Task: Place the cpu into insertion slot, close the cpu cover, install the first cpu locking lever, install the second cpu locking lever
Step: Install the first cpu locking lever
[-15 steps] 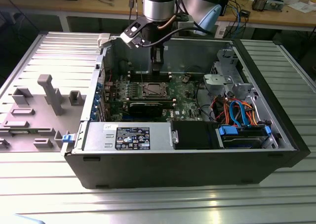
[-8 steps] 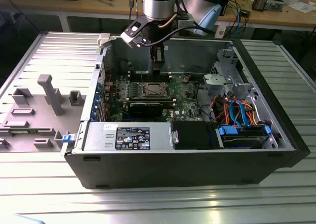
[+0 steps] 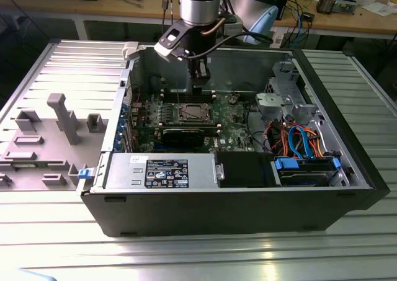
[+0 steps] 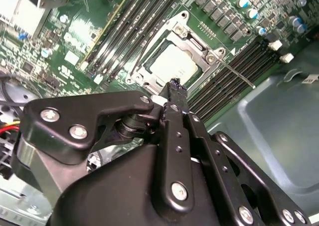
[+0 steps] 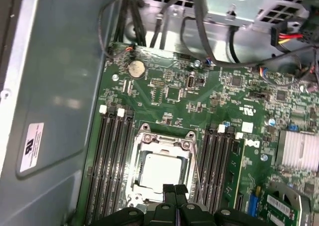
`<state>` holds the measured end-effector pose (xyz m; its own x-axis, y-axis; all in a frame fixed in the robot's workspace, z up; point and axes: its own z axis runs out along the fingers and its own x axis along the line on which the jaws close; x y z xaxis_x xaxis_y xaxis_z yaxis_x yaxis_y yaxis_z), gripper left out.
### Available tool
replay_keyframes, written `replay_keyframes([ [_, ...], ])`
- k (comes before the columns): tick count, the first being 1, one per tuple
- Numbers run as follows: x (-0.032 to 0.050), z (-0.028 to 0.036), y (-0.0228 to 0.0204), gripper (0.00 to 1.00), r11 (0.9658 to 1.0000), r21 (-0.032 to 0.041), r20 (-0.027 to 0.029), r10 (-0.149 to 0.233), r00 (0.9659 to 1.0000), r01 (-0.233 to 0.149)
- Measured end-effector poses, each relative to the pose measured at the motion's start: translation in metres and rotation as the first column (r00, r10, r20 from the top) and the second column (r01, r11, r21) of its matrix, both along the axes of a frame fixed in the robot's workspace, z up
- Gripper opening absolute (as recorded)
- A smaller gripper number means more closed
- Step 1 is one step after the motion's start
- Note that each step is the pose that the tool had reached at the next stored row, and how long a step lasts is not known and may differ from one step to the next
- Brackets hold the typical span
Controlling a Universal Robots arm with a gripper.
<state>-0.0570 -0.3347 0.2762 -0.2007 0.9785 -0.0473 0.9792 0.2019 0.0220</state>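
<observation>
The cpu (image 5: pixel 160 170) lies flat in its socket on the green board (image 3: pixel 236 116), its pale metal top facing up. This is in the far half of the open computer case (image 3: pixel 217 213) and toward the exterior view's left of its middle. The cpu cover (image 5: pixel 167 141) is folded down around it, and the chip's top shows through the cover's window in both wrist views. A thin wire lever (image 4: pixel 238 75) slants out from one corner of the socket over the neighbouring memory slots (image 4: pixel 249 56); whether it is latched cannot be told.

The gripper (image 5: pixel 175 188) hangs above the board at the edge of the socket. Its two black fingertips are pressed together with nothing between them. In the exterior view it points straight down, just on the far side of the socket.

Nearer in the case, a silver power supply (image 3: pixel 161 169) sits along the near wall at the exterior view's left. A drive bay with orange and blue cables (image 3: pixel 304 144) is at the exterior view's right.
</observation>
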Motion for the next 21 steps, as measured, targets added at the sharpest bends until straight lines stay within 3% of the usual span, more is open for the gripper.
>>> replay_keyframes([
  [4, 0.0, 0.0, 0.0, 0.11, 0.9983, 0.0, 0.0, 0.057, 0.9983, -0.057],
  [8, 0.0, 0.0, 0.0, 0.11, 0.9903, 0.0, 0.0, 0.139, 0.9903, -0.139],
  [11, 0.0, 0.0, 0.0, 0.11, 0.977, 0.0001, 0.0001, 0.213, 0.977, -0.213],
  [16, 0.0, 0.0, 0.0, 0.11, 0.9554, 0.0, 0.0, 0.295, 0.9554, -0.295],
  [20, 0.0, 0.0, 0.0, 0.11, 0.9304, -0.0001, 0.0, 0.367, 0.9304, -0.367],
  [21, 0.0, 0.0, 0.0, 0.11, 0.9192, -0.0001, 0.0, 0.394, 0.9192, -0.394],
])
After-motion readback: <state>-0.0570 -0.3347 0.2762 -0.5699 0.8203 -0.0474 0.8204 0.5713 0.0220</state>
